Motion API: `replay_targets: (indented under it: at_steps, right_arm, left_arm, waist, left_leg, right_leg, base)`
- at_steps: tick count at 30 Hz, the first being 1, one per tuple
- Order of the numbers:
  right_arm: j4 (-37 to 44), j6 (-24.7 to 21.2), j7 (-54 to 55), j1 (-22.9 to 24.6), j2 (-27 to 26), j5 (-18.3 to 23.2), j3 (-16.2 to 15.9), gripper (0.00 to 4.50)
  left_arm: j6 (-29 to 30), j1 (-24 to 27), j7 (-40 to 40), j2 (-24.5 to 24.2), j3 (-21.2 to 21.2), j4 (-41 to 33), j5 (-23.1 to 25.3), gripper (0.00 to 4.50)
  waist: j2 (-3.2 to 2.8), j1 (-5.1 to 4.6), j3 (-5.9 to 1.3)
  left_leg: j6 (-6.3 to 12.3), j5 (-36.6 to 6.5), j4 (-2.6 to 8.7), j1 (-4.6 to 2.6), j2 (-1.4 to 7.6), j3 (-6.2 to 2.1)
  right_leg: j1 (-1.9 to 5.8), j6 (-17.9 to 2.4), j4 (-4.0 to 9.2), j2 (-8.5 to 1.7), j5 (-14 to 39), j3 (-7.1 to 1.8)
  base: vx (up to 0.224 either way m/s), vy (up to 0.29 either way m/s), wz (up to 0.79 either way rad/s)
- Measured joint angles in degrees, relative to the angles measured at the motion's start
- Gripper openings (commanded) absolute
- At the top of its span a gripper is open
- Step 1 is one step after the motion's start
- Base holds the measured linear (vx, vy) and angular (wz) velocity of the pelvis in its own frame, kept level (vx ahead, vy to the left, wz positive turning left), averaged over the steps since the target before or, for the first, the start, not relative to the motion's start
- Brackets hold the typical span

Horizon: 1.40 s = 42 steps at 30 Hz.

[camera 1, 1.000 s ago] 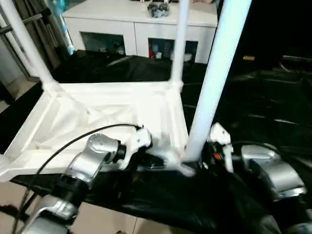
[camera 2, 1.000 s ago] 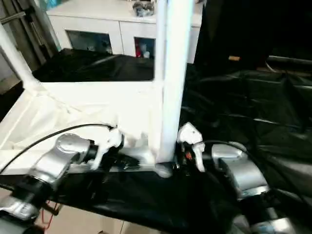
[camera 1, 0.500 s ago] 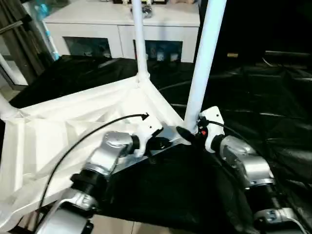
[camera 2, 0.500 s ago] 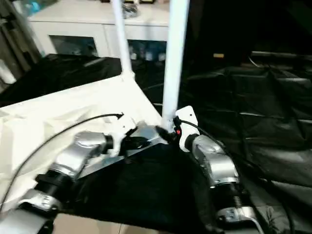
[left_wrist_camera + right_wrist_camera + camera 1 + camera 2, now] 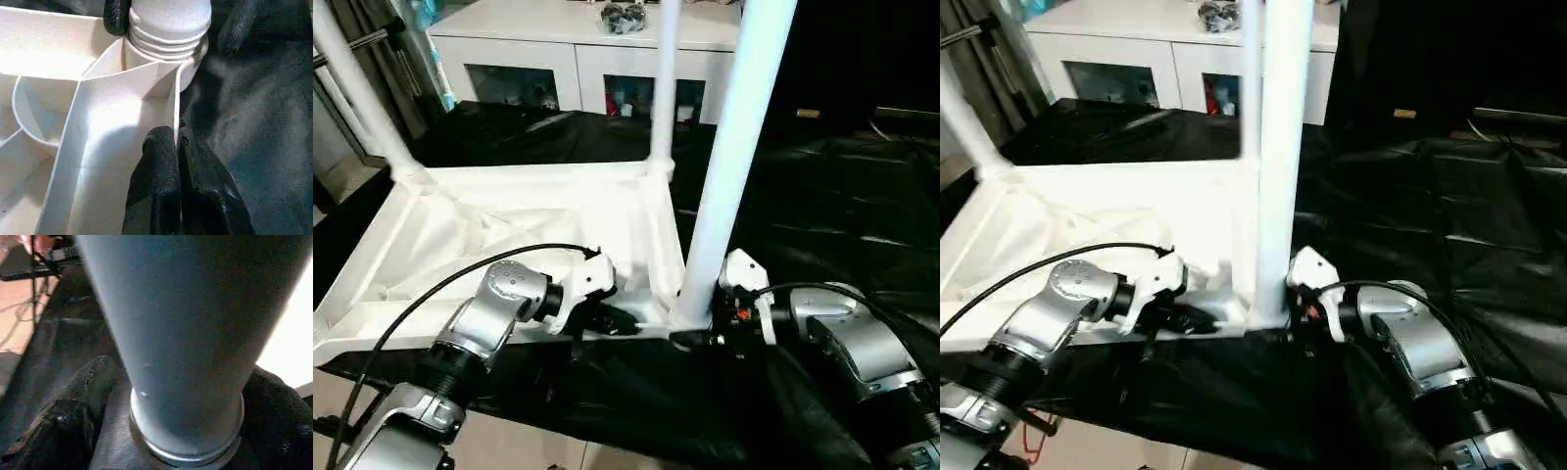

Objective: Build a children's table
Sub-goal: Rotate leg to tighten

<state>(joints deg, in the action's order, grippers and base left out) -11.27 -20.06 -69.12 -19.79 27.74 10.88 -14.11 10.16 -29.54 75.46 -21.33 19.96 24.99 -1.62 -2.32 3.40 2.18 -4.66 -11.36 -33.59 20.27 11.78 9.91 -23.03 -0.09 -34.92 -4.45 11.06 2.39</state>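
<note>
The children's table lies upside down: the white tabletop (image 5: 509,215) rests ribbed side up on the black sheet. Three white legs stand in its corner sockets: the thick near leg (image 5: 729,166), one at the far right (image 5: 664,88) and one at the far left (image 5: 357,88). My left gripper (image 5: 177,139) is shut on the tabletop's thin rim wall, just beside the near leg's threaded base (image 5: 168,24). My right gripper (image 5: 690,338) is open around that leg's foot. Its fingers (image 5: 88,396) stand on either side of the leg, a little off it.
A white cabinet with glass doors (image 5: 568,49) stands behind the work surface. Crumpled black sheet (image 5: 822,196) covers the surface to the right. Its front edge drops to a pale floor (image 5: 519,450). Metal rack bars (image 5: 372,39) rise at the far left.
The whole picture swung aside and back, so the camera moved. My left gripper keeps its pinch on the rim. My right gripper's fingers have spread apart at the leg's foot.
</note>
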Motion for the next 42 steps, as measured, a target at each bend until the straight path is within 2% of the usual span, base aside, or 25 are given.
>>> replay_targets:
  at_steps: [3,10,13,16,17,21,27,29,30,32,37,42]
  right_arm:
    - [0.0,-0.7,-0.3,0.0,0.0,0.6,0.0,3.18]
    - [0.5,-1.8,-0.3,0.0,-0.1,0.6,0.1,2.75]
    - [1.2,-2.0,2.3,1.9,-1.6,0.7,2.3,2.68]
    - [-0.5,-2.0,9.3,2.0,-4.7,0.3,4.7,2.67]
    - [-2.6,-1.5,14.5,1.4,-7.8,-0.5,6.3,2.67]
    - [-7.1,-0.6,27.7,-1.1,-14.1,-2.3,9.3,2.66]
    - [-11.5,1.6,40.4,-4.3,-19.4,-5.4,10.8,2.66]
    - [-11.7,2.6,41.0,-4.4,-19.6,-6.4,10.8,3.21]
    - [-11.7,2.8,41.0,-4.4,-19.7,-6.6,10.8,3.21]
    - [-11.8,2.6,40.9,-4.5,-19.9,-6.8,10.8,3.53]
    - [-11.0,2.1,33.4,-4.5,-17.7,-5.1,10.2,3.65]
    - [-8.7,2.9,23.1,-3.2,-13.3,-3.7,7.5,3.65]
  left_arm:
    - [-0.2,0.0,0.6,0.0,0.1,0.2,-0.2,0.00]
    - [-0.2,-0.1,1.1,0.1,0.0,0.5,-0.5,0.00]
    - [1.4,-0.1,-0.4,1.1,-0.9,0.8,-0.4,0.00]
    - [2.4,-0.4,-5.4,2.6,-1.9,1.7,0.3,0.00]
    - [2.9,-0.9,-8.8,3.8,-2.9,2.9,1.0,0.00]
    - [5.9,-2.4,-17.1,7.4,-4.4,4.6,2.2,0.00]
    - [8.6,-2.6,-25.4,11.7,-6.1,4.9,2.8,0.00]
    - [8.8,-2.6,-25.8,12.1,-6.4,4.9,2.8,0.00]
    - [8.7,-2.6,-25.8,12.2,-6.4,4.9,2.8,0.00]
    - [8.6,-2.7,-25.7,12.3,-6.4,4.9,2.8,0.00]
    - [6.6,-2.4,-20.8,9.3,-5.4,4.0,2.4,0.00]
    - [4.7,-1.5,-13.7,5.7,-4.3,2.4,1.5,0.00]
  waist:
    - [0.04,0.08,0.02]
    - [-0.09,0.14,-0.03]
    - [-0.01,0.27,-0.01]
    - [0.08,-0.17,0.04]
    - [0.15,-0.57,0.04]
    - [0.12,-1.96,0.04]
    - [-0.15,-2.75,-0.13]
    - [-0.20,-2.71,-0.16]
    - [-0.20,-2.67,-0.16]
    - [-0.11,-2.59,-0.13]
    - [0.05,-2.88,-0.01]
    - [0.12,-2.02,0.06]
  left_leg:
    - [0.00,0.0,0.01,-0.04,0.01,0.00]
    - [0.00,0.0,0.02,-0.01,0.01,0.00]
    - [0.01,0.0,0.01,-0.04,0.00,0.02]
    - [0.00,0.0,-0.09,-0.10,0.01,0.00]
    - [0.00,0.0,-0.08,-0.21,0.00,0.00]
    - [-0.03,0.0,-0.14,-0.24,-0.02,-0.02]
    - [-0.05,0.0,-0.07,-0.21,-0.03,-0.04]
    - [-0.06,0.0,0.05,-0.18,-0.04,-0.04]
    - [-0.07,0.0,0.10,-0.18,-0.04,-0.04]
    - [-0.07,0.0,0.20,-0.14,-0.04,-0.06]
    - [-0.07,0.0,0.39,-0.04,-0.01,-0.06]
    - [-0.04,0.0,0.42,0.19,0.02,-0.04]
  right_leg:
    - [0.00,0.0,-0.01,0.00,0.0,0.01]
    - [0.00,0.0,0.01,0.00,0.0,0.04]
    - [0.07,0.0,0.01,0.00,0.0,0.02]
    - [0.26,0.0,-0.04,0.00,0.0,-0.09]
    - [0.34,0.3,-0.02,0.00,0.1,-0.10]
    - [0.28,0.3,0.06,-0.01,0.2,-0.10]
    - [0.24,0.2,0.05,-0.01,0.1,-0.08]
    - [0.23,0.0,0.05,-0.01,0.0,-0.09]
    - [0.22,0.0,0.05,-0.01,0.0,-0.08]
    - [0.19,0.0,0.07,0.00,0.0,-0.02]
    - [0.01,0.0,0.10,0.04,0.0,0.03]
    - [-0.12,0.0,0.16,0.04,0.0,0.12]
  base:
    - [0.000,0.000,0.00]
    - [0.000,0.000,0.00]
    - [0.000,0.000,0.00]
    - [0.000,0.000,0.00]
    - [0.000,0.000,0.00]
    - [0.000,0.000,0.00]
    - [0.000,0.000,0.00]
    - [0.000,0.000,0.00]
    - [0.000,0.000,0.00]
    - [0.000,0.000,0.00]
    - [0.000,0.000,0.00]
    - [0.000,0.000,0.00]
